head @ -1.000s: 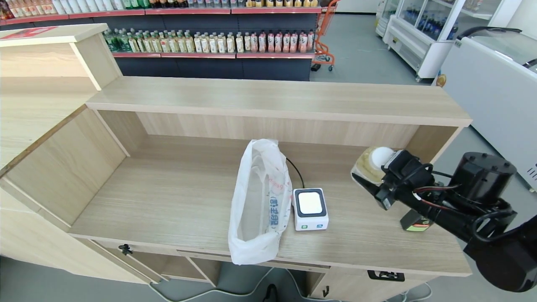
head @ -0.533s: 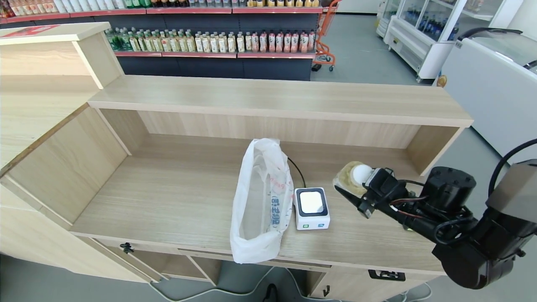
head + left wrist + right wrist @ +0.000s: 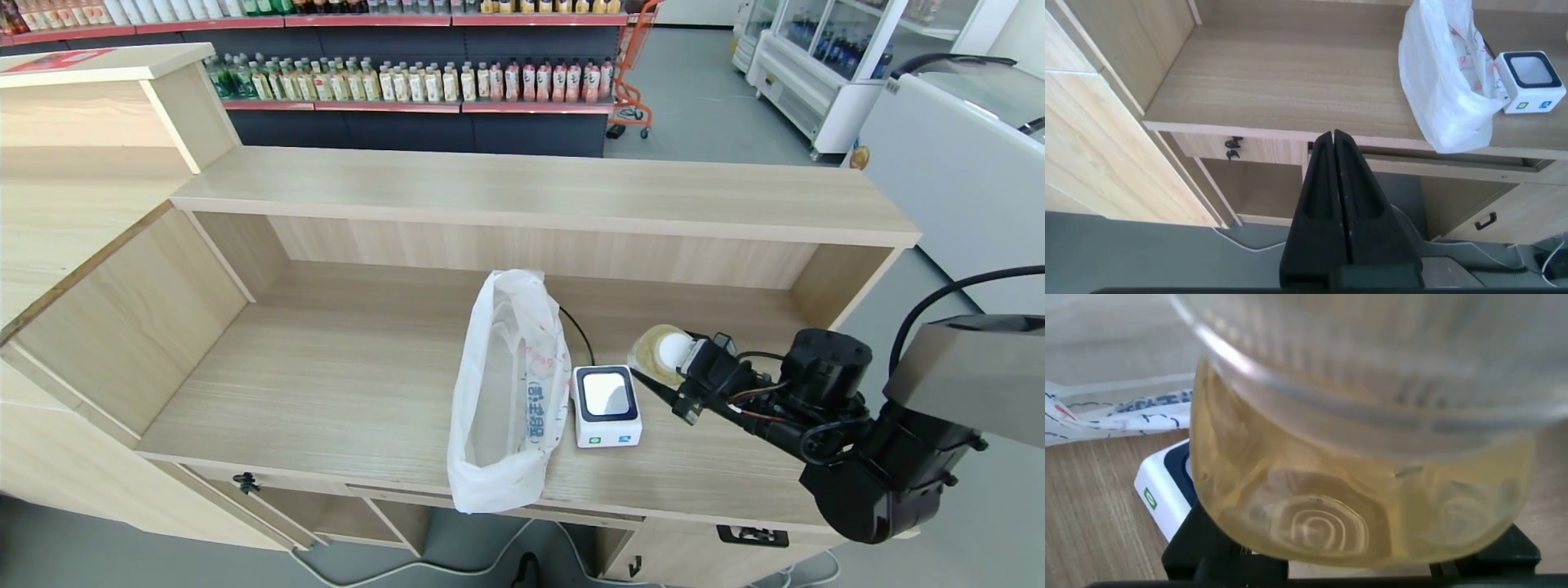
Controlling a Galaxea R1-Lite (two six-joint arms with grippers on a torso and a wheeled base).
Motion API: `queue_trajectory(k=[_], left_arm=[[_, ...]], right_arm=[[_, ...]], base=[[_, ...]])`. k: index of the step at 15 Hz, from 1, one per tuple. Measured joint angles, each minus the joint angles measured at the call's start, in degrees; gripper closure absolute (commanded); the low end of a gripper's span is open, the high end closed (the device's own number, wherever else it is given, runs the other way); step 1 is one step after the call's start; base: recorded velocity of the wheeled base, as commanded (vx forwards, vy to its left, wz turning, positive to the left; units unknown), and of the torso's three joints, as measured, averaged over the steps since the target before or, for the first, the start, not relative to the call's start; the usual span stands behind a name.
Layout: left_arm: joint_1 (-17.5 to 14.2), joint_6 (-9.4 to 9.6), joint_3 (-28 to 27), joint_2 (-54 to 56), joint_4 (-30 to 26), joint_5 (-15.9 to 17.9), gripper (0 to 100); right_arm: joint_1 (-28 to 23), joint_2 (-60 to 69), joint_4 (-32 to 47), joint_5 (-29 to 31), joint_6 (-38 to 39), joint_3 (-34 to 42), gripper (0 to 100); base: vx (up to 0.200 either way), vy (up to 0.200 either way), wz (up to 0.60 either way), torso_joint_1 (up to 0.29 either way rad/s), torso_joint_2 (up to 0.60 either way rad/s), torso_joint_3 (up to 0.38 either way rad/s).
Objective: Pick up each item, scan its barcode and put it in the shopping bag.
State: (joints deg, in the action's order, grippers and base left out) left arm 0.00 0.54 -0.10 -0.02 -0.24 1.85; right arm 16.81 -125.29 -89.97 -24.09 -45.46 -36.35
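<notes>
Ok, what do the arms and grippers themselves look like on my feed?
The right arm is black with bulky cylindrical joints and one grey boxy housing; a thick black cable loops above it, and thin red wires run by the wrist. The right gripper and left gripper have matte black, long tapered fingers.

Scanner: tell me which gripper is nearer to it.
Right. The right gripper, gripping the bottle, hangs just beside the scanner. The left gripper, shut, is far off, before the counter's front edge.
</notes>
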Motion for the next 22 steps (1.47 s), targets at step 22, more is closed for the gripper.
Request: queue_trajectory(k=[22], left_arm=[[0.00, 0.00, 0.00, 0.00, 0.00, 0.00, 100]], right_arm=[[-2.65, -14.79, -0.06, -14.97, -2.39, -17.07, 100]], base=[[0.000, 0.000, 0.00, 0.000, 0.00, 0.000]])
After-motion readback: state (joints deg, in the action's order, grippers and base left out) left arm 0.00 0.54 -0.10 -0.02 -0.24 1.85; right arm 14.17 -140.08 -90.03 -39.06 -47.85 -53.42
